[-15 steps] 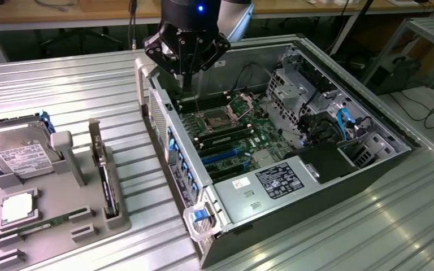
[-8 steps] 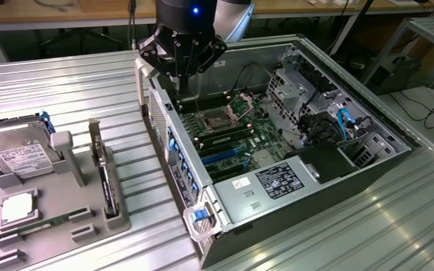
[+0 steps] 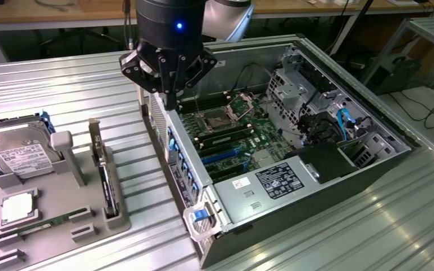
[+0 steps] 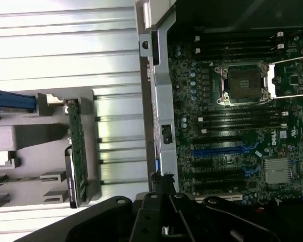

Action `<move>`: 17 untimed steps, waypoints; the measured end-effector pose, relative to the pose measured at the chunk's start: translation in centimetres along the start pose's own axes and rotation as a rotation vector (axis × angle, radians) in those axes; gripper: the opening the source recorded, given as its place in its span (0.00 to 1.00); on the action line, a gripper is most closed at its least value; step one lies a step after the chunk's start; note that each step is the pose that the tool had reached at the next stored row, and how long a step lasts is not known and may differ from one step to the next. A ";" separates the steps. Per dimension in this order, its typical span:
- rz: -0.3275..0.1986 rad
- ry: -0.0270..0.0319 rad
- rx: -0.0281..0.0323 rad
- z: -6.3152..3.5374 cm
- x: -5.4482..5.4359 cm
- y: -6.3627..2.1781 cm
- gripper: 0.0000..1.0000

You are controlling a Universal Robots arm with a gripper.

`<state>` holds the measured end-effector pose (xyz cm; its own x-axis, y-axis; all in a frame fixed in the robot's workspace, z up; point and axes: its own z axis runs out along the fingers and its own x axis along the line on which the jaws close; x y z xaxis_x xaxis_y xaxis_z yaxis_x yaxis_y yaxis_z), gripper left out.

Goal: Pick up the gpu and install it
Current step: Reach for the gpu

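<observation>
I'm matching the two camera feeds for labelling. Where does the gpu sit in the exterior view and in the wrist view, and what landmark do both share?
Exterior view: the gpu stands on edge in the grey holder, at the exterior view's left, in the slot nearest the computer case.
Wrist view: the gpu stands on edge in that same slot, on the holder's side facing the case wall.
Shared landmark: the grey holder.

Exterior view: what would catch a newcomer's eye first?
The open computer case with its bare motherboard dominates the exterior view's right. The shut gripper hangs empty over the case's rim, while the gpu stands on edge in a grey holder at the view's left, beside a hard drive.
</observation>
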<state>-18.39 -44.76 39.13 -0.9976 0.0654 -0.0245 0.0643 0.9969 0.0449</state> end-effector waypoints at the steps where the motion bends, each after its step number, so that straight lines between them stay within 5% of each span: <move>1: 0.000 0.0000 0.0000 0.00 0.1 -0.06 0.11; 17: -0.003 0.0002 0.0000 -0.06 1.3 -0.98 0.11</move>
<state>-19.79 -45.65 39.12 -0.9977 0.0625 -0.0244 0.0613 0.9971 0.0449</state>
